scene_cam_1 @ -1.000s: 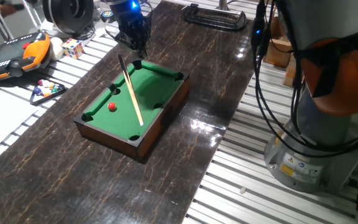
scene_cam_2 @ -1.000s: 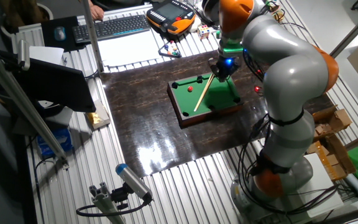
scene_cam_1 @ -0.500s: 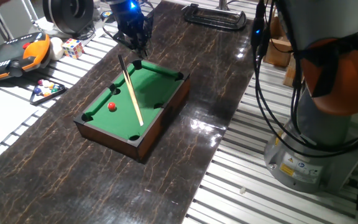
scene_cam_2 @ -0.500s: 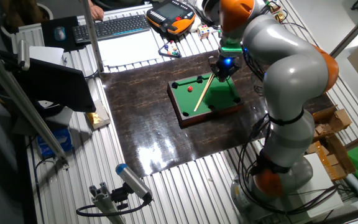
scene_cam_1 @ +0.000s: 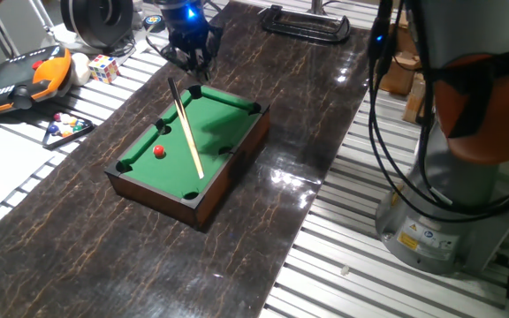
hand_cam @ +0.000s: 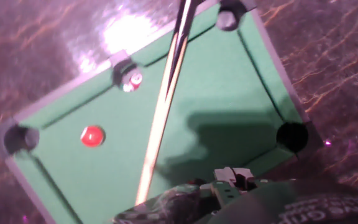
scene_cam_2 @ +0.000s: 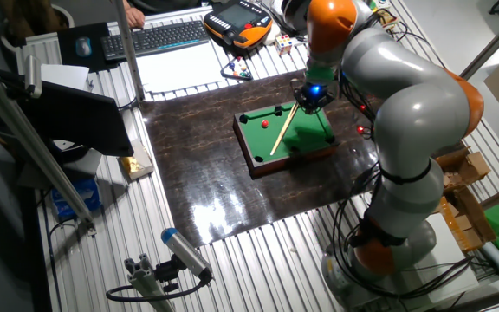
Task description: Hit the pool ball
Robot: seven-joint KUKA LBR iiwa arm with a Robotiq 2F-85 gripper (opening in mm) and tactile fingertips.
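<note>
Compared with the earlier frames, the arm's upper links have swung slightly, while the gripper (scene_cam_1: 191, 55) remains above the far end of the pool table (scene_cam_1: 215, 190). Ball and cue lie exactly as before.

The pool ball (scene_cam_1: 159, 151) rests on the green felt in the left half of the pool table, left of the cue (scene_cam_1: 186, 130) and apart from it. In the hand view the pool ball (hand_cam: 92, 135) lies left of the cue (hand_cam: 163, 112), between a corner pocket and a side pocket.

The cue lies diagonally across the felt, its dark far end propped over the far rail just below the gripper (scene_cam_2: 311, 96).

Whether the jaws are released or clenched cannot be told; no view shows the fingertips clearly.

The pool table stands on the dark marbled counter (scene_cam_1: 131, 256). A triangular rack of coloured balls (scene_cam_1: 64, 126) and a puzzle cube (scene_cam_1: 102, 68) lie off the counter to the left.
</note>
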